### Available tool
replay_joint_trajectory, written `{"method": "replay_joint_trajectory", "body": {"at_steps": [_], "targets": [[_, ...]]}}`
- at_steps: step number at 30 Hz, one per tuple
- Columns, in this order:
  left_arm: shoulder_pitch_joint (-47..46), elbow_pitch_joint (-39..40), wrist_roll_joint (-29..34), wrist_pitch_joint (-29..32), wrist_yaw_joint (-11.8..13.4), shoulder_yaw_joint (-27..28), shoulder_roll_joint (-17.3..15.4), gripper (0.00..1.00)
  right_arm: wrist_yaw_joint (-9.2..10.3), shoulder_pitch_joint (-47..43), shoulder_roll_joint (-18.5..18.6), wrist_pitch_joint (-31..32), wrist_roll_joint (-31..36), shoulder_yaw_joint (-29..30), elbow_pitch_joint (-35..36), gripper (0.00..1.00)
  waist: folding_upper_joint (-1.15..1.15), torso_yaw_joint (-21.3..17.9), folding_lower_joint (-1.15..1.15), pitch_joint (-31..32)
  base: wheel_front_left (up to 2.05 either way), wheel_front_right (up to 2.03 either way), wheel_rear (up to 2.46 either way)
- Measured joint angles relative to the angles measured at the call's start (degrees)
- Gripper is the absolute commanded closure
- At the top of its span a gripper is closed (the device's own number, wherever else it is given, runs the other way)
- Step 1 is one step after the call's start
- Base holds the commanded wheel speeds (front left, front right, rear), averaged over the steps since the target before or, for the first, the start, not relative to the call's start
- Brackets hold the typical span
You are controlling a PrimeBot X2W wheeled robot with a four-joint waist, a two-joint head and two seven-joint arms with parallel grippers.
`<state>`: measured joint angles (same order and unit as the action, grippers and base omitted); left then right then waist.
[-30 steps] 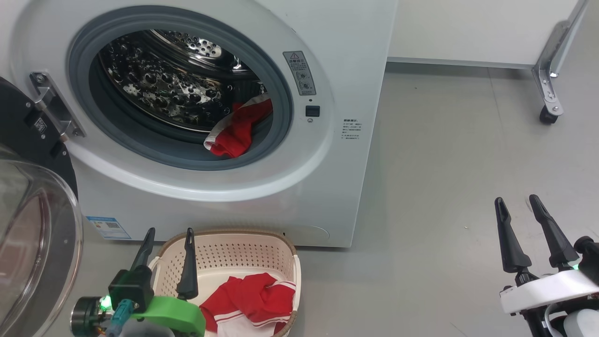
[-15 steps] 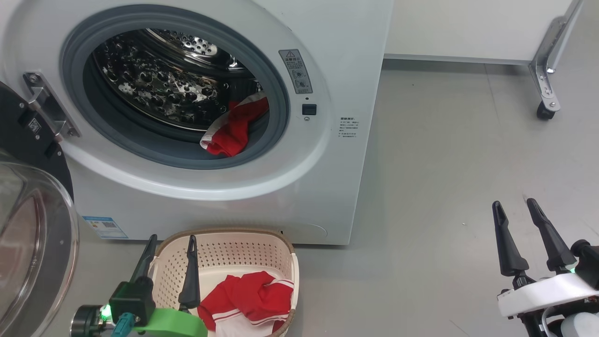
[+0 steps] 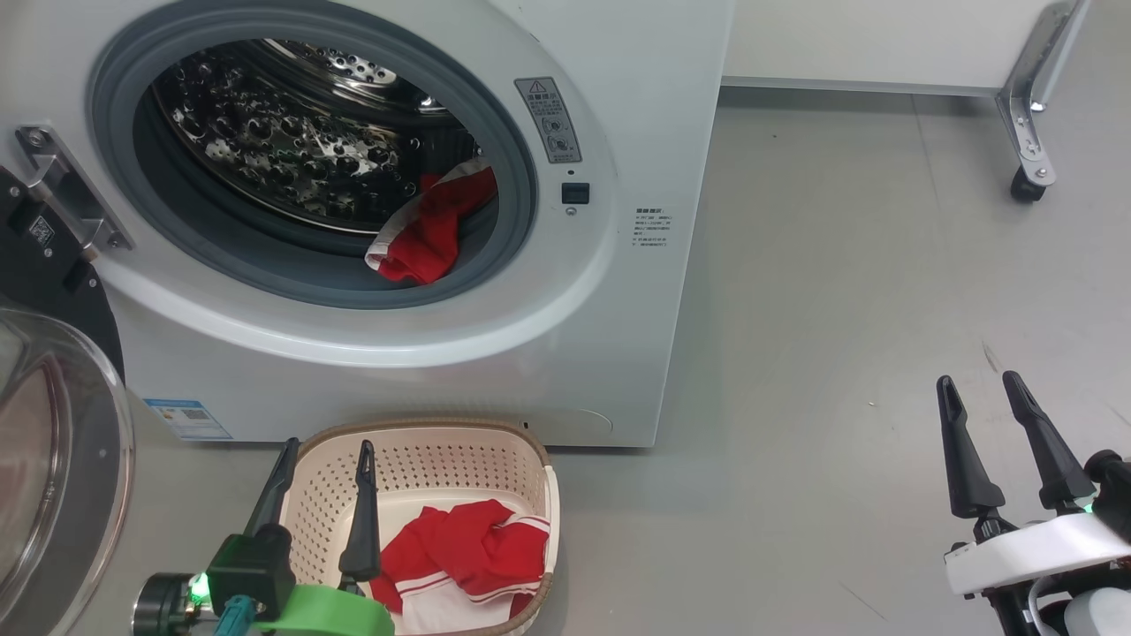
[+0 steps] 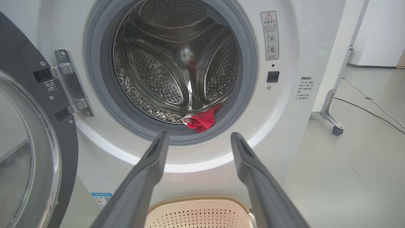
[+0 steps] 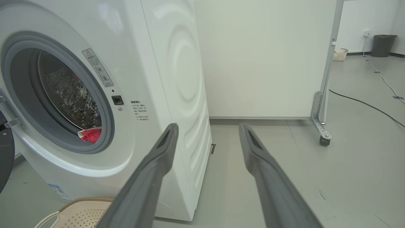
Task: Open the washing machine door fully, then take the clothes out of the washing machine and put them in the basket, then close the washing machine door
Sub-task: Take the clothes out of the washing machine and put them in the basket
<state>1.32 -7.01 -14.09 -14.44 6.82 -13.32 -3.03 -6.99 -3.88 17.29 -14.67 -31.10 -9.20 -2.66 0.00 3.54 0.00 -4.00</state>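
Note:
The washing machine [image 3: 654, 291] stands with its door [image 3: 53, 459] swung wide to the left. A red and white garment [image 3: 428, 234] lies at the drum's front lip on the grey gasket; the wrist views show that same red garment [image 4: 202, 120] [image 5: 91, 134]. The cream basket [image 3: 530, 459] sits on the floor before the machine, holding another red and white garment [image 3: 468, 548]. My left gripper [image 3: 327, 455] hangs open and empty over the basket's left part. My right gripper [image 3: 979, 389] stands open and empty over the bare floor, far to the right.
A white partition on a metal caster leg [image 3: 1025, 150] stands at the back right. Grey floor [image 3: 839, 309] spreads to the right of the machine. A cable [image 5: 364, 103] runs along the floor beyond the partition.
The whole head view has shifted a little, so the machine and basket sit slightly higher and further left. Both grippers stay open and nearly still.

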Motion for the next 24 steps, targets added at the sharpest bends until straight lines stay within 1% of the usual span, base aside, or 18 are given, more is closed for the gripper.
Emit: {"method": "replay_joint_trajectory", "body": {"at_steps": [9,17,24], "targets": [[0.70,0.88,1.15,0.00,0.01,0.14,0.08,0.00,0.00,-0.01,0.23,0.00,0.00,-0.22,0.38,0.00,0.00,-0.59,0.00,-0.85,0.00,0.00,0.00],[1.17,2.05,1.19,0.00,0.01,0.30,0.11,0.00,0.00,-0.09,1.47,0.00,0.00,-0.48,1.13,0.00,0.00,-0.86,0.00,-2.38,0.00,0.00,0.00],[1.06,3.18,3.07,0.00,0.01,-0.70,0.13,0.00,0.00,-0.24,3.45,0.00,-0.34,-0.58,2.40,0.00,0.00,-1.27,0.00,-5.42,0.00,0.00,0.00]]}}
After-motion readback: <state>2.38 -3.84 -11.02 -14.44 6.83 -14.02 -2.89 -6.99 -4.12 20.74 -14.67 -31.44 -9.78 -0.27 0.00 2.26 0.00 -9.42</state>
